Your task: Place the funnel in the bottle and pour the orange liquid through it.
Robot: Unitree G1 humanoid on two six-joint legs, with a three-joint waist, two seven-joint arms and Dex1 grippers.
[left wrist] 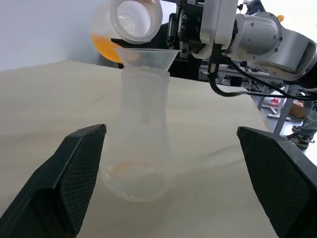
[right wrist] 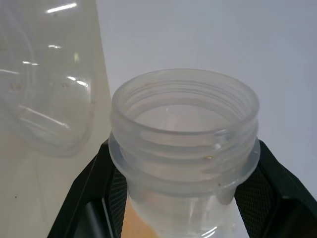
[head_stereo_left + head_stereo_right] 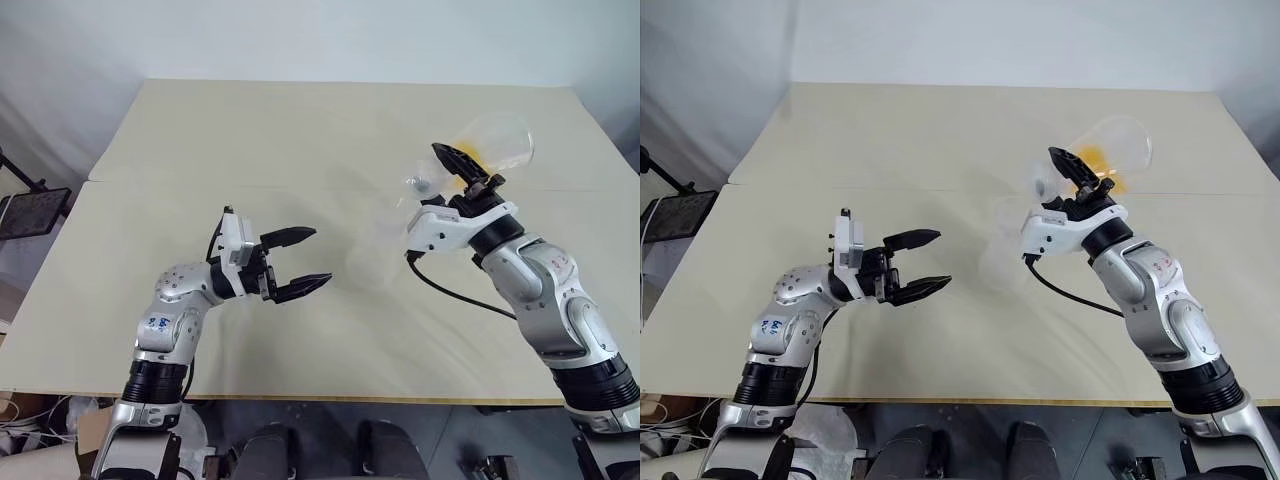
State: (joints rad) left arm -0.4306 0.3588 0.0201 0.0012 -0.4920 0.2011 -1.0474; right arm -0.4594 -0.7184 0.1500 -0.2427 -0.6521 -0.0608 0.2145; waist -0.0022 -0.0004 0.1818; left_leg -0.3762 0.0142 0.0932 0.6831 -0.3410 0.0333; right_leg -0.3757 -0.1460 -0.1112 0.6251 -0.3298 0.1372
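Note:
The small clear bottle [image 1: 136, 139] stands upright on the pale table [image 3: 250, 130], with the clear funnel [image 1: 146, 57] seated in its neck. My right gripper [image 3: 470, 172] is shut on the neck of a large clear flask [image 3: 497, 140]. The flask is tipped over, its threaded mouth [image 1: 133, 20] just above the funnel's rim. The orange liquid [image 3: 465, 158] pools low in the flask's belly; a faint orange tint lies at the bottle's bottom. My left gripper [image 3: 320, 258] is open and level, to the left of the bottle and not touching it.
A seam [image 3: 200, 183] runs across the table where two tops meet. A black stand [image 3: 30, 210] sits beyond the table's left edge. A black cable [image 3: 450, 290] loops from my right wrist over the table.

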